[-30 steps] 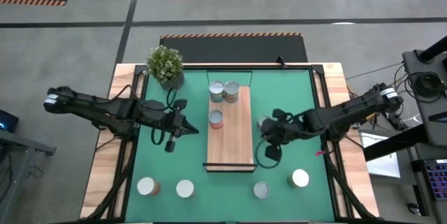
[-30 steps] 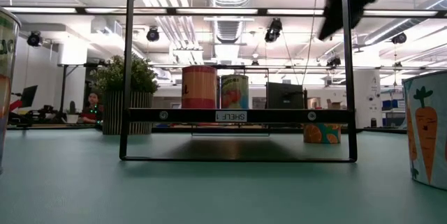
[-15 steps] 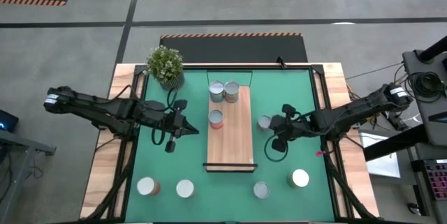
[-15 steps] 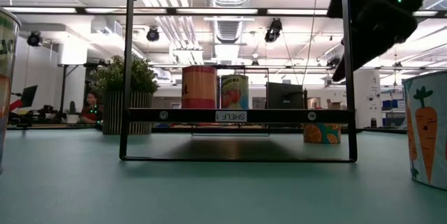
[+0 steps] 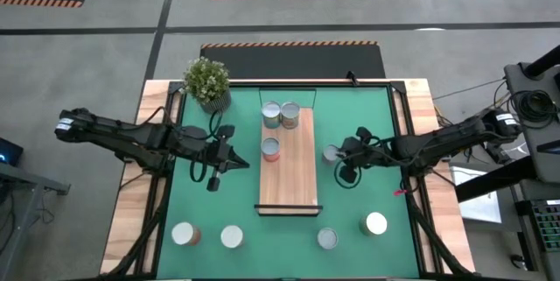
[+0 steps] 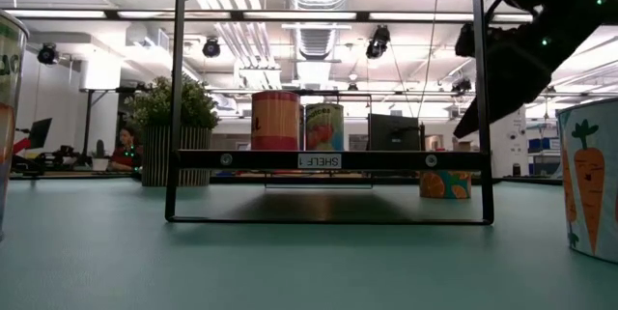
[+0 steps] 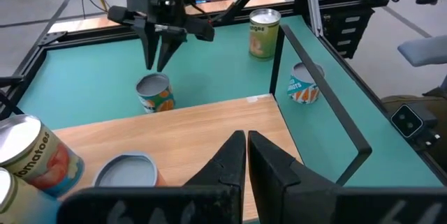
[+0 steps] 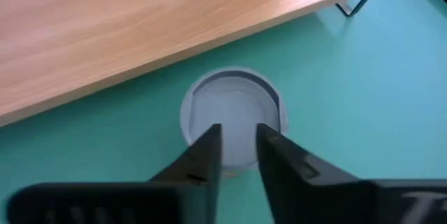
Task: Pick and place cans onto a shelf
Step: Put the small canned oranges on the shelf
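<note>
The table [image 5: 166,97] carries a green mat [image 5: 367,123] over most of its top, and at the mat's centre lies the shelf [image 5: 293,172], a long light-wood plank running from 12 o'clock to 6 o'clock with a dark strip at its 6 o'clock end. A potted plant [image 5: 206,82] stands at about 10 o'clock on the mat. The left arm reaches in from 9 o'clock and its left gripper [image 5: 234,160] waits just off the shelf's 9 o'clock edge, jaws clenched together on nothing — the left wrist view shows the two fingers pressed side by side. The right arm comes in from 3 o'clock; the right gripper [image 5: 343,160] hangs over a silver-topped can [image 5: 331,153] that stands on the mat just beside the shelf's 3 o'clock edge, and its jaws are parted a little, above the lid, gripping nothing. Three cans sit on the shelf: a pair [image 5: 280,115] side by side at its 12 o'clock end and a red-labelled one [image 5: 271,149] just below them. Four more cans stand in a loose row along the mat's 6 o'clock edge — two toward 7 o'clock [image 5: 208,235], one [image 5: 327,239] near 6 o'clock and one [image 5: 375,223] toward 5 o'clock.
</note>
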{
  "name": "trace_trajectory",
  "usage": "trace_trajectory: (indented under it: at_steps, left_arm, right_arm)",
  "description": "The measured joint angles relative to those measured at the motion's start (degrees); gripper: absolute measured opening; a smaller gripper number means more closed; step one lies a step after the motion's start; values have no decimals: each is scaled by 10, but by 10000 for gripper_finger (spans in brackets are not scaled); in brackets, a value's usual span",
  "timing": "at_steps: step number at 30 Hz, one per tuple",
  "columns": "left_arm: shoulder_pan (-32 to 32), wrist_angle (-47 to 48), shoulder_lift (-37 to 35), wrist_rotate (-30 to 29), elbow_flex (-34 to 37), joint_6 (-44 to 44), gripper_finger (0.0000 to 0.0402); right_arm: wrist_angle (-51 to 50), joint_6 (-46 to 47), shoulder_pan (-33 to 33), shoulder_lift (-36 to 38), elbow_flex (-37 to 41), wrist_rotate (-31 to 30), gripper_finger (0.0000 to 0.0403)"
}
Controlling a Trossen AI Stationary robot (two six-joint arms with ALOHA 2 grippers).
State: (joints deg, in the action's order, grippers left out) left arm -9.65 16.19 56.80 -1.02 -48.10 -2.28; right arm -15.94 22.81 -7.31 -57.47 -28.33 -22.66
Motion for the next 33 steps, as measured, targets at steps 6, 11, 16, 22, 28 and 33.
trace_trajectory:
  at_steps: [6, 11, 16, 22, 28, 33]
  left_arm:
    - [0, 0, 1, -1, 0, 0, 0]
    - [0, 0, 1, -1, 0, 0, 0]
    - [0, 1, 1, -1, 0, -2, 0]
    - [0, 1, 1, -1, 0, -2, 0]
    - [0, 1, 1, -1, 0, -2, 0]
    - [0, 1, 1, -1, 0, -2, 0]
  right_arm:
    - [20, 1, 11, -16, 0, -5, 203]
    - [19, 1, 12, -37, 1, -4, 291]
    - [28, 6, 11, -57, 0, 2, 353]
    - [24, -4, 13, -75, 2, 21, 368]
    - [27, -9, 17, -76, 2, 21, 368]
    - [39, -30, 18, -78, 2, 13, 368]
